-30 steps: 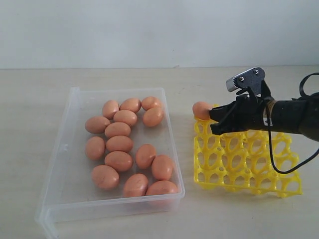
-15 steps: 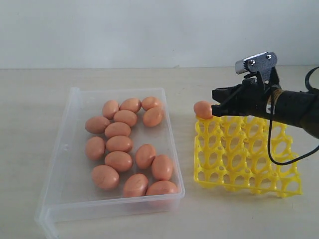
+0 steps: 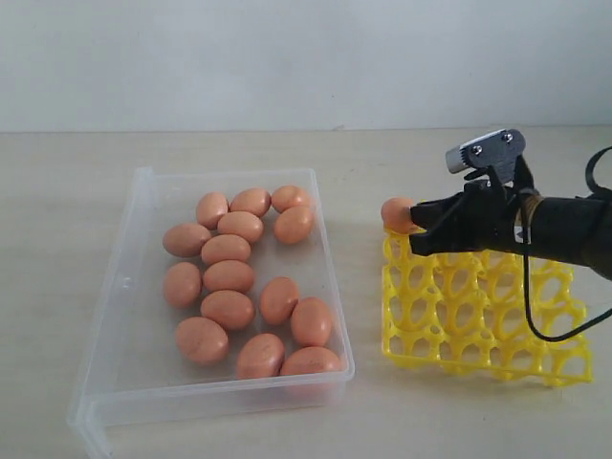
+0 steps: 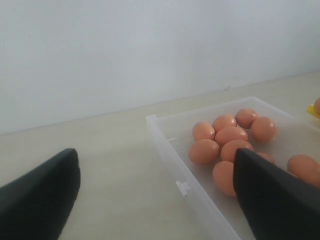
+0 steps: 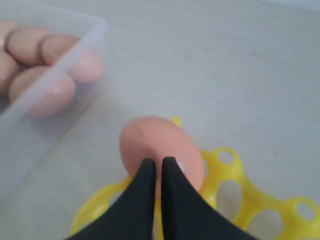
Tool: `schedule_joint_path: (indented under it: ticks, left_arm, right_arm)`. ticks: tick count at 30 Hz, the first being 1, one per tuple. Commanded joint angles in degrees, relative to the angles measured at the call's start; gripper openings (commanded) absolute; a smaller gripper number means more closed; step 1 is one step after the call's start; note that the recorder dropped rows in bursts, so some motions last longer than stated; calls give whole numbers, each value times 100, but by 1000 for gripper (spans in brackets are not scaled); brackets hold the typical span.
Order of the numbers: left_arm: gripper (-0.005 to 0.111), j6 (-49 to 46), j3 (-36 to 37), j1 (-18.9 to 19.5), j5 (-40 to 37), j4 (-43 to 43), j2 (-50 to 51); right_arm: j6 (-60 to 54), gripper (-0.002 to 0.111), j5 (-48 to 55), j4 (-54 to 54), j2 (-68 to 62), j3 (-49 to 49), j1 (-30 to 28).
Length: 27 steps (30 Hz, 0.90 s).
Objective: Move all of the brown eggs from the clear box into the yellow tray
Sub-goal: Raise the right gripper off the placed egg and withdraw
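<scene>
Several brown eggs (image 3: 228,277) lie in the clear box (image 3: 330,277) on the left. One more brown egg (image 3: 396,212) sits in the far-left corner cup of the yellow tray (image 3: 388,296). My right gripper (image 3: 417,228) is shut, its tips right against that egg's near side and holding nothing. The right wrist view shows the shut gripper (image 5: 156,163) in front of the egg (image 5: 155,137) on the tray (image 5: 97,202). My left gripper (image 4: 155,200) is open and empty, hanging beside the box's rim (image 4: 165,145) with eggs (image 4: 204,151) beyond. It is out of the exterior view.
Box and tray rest on a pale tabletop (image 3: 382,153) with a white wall behind. A strip of bare table separates the box from the tray. A black cable (image 3: 535,320) loops down from the right arm over the tray.
The right gripper rose, then settled lower again near the egg. The yellow tray and its egg have shifted slightly to the right. The box's eggs have not moved.
</scene>
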<state>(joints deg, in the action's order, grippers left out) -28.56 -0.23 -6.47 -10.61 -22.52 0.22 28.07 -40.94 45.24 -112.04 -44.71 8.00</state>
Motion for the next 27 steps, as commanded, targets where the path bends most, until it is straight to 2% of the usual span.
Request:
schedule_joint_path:
  ticks: [1,4,6,7,9,12,13,14,16,19,22,27]
  left_arm:
    - [78,45,23,-12,41,-38,-22]
    - [78,45,23,-12,41,-38,-22]
    - [78,45,23,-12,41,-38,-22]
    - [78,45,23,-12,41,-38,-22]
    - [78,45,23,-12,41,-38,-22]
    - [78,45,23,-12,41,-38,-22]
    - [78,45,23,-12,41,-38,-22]
    - [78,45,23,-12,41,-38,-22]
    - [78,45,23,-12,41,-38,-22]
    - [78,45,23,-12,41,-38,-22]
    - [78,45,23,-12,41,-38,-22]
    - [78,45,23,-12,41,-38,-22]
  right_arm:
    - [-395,0,-1136,-204,1369,457,4]
    - [398,0,-1676,174,1839,666,226]
    - [916,0,-2603,1665,1882,678,734]
    - [947,0,-2626,1761,1882,678,981]
    - [1138,1,-1362,1706,1882,501,1629]
    - [1486,13,3229,1909,1882,-226,2869]
    - [1486,13,3936,1797,1870,-450,3000]
    - [1506,10,4839,1586,1805,-903,3007]
    - [1533,0,4958,1162,1586,-1464,2681]
    - [1013,0,5625,359,907,-2102,2285]
    - [-207,0,5751,-594,446,-2269,2220]
    - [-252,0,5681,-806,-72,-2665,2069]
